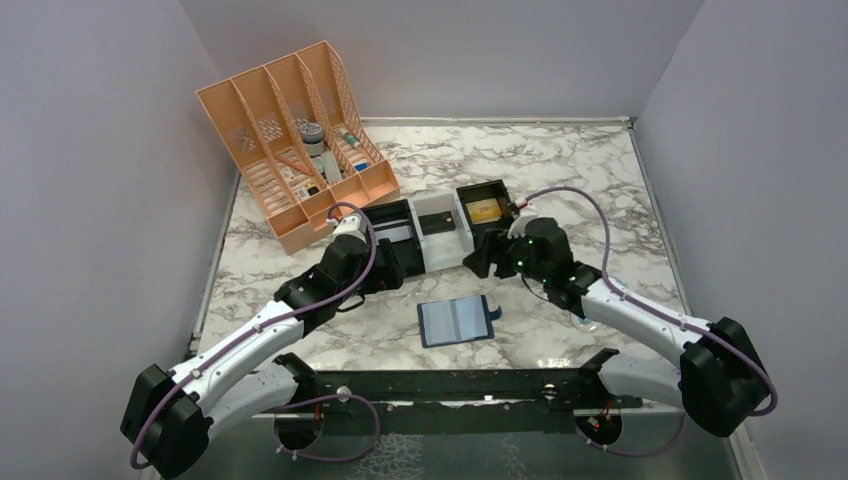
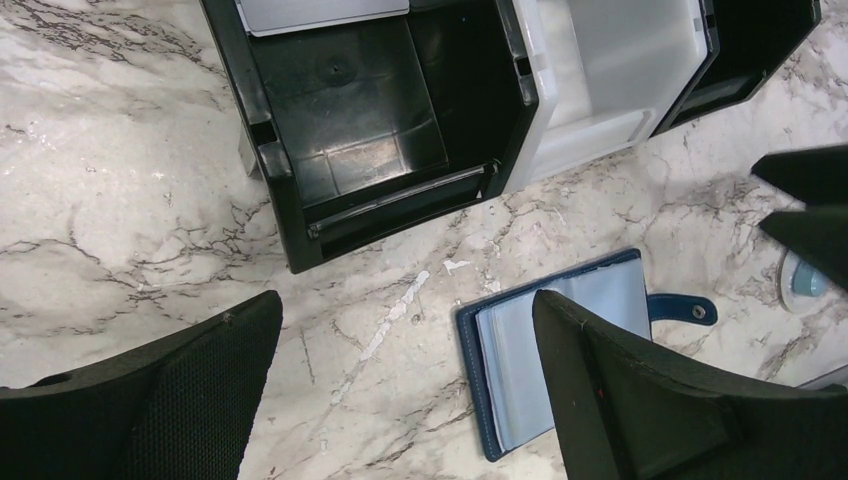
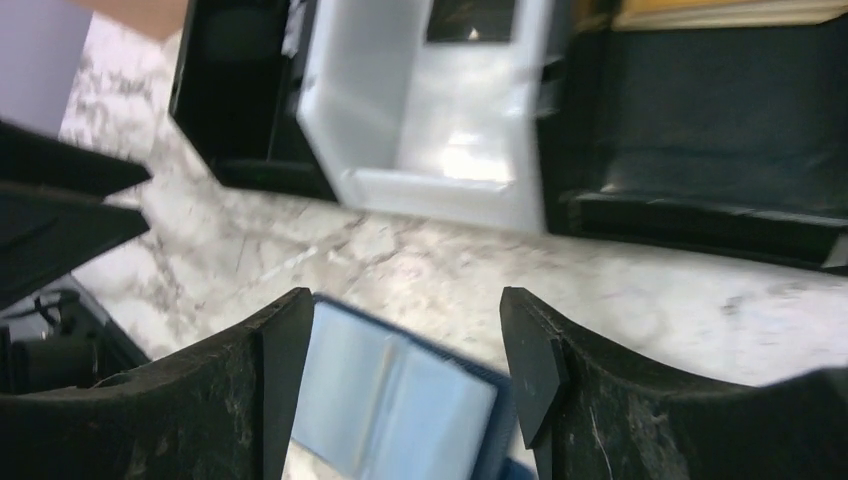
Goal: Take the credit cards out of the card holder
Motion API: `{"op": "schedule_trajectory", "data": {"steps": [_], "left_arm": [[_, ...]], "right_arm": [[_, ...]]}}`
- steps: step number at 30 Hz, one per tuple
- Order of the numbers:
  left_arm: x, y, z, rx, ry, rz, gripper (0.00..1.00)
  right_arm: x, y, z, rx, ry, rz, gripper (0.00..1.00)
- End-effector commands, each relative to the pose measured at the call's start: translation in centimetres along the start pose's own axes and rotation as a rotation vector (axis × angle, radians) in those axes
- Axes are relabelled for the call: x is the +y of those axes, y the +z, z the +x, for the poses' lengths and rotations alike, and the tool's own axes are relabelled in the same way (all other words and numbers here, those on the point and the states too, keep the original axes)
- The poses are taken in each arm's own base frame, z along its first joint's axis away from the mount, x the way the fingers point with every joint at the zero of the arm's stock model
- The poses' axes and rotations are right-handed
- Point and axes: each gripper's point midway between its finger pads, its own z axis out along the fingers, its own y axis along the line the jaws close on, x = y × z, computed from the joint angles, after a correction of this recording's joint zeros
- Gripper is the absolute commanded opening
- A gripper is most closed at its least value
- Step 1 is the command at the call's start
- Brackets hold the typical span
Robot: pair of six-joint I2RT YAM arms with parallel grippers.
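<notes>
Wallet (image 1: 457, 321) lies open and flat on the table (image 1: 600, 170), inner pockets up, strap tab (image 1: 495, 313) at its right edge, just in front of the row of trays. One gold-tan card (image 1: 483, 210) lies in the right black tray (image 1: 490, 186). A grey flat piece (image 2: 320, 10) in the left black tray (image 2: 380, 150) may be another; not confirmed. Whether any card remains in the pockets cannot be told from these views. Of the two arms, the left gripper (image 2: 405, 305) hovers over marble at the wallet's left edge, jaws spread, nothing held. The right gripper (image 3: 400, 310) hangs above the wallet's far edge, jaws likewise apart and empty. Assessment: a card is light, stiff and slick, and is probably kept in its pocket by friction alone. The wallet is light and soft and will likely lift or slide with the card unless pinned. Recommended hold: one gripper presses down on the wallet's cover near an outer edge, while the other pinches a card's exposed edge and draws it along the pocket's line, not upward.
</notes>
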Motion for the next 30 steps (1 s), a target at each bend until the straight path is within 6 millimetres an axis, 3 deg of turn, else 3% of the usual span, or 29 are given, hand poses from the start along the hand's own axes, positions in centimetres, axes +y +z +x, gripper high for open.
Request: {"op": "schedule_trajectory", "data": {"steps": [1,10,16,30], "left_arm": [[0.5,-0.1,-0.5,-0.036,-0.016,-0.018,0.99],[1.2,-0.4,-0.5,-0.051,-0.038,-0.044,0.99],[1.6,-1.2,-0.9,-0.081,-0.048,-0.051,0.99],[2.0,-1.9,-0.7,-0.093,-0.056,-0.046,0.99]], "right_arm": [[2.4,0.4,2.1,0.030,-0.064,0.067,0.68],[5.4,0.9,7.9,0.136,-0.179,0.129,0.61],[6.4,1.2,11.5,0.221,-0.216,0.160,0.61],[6.7,2.7,15.3,0.318,-0.297,0.297,0.71]]}}
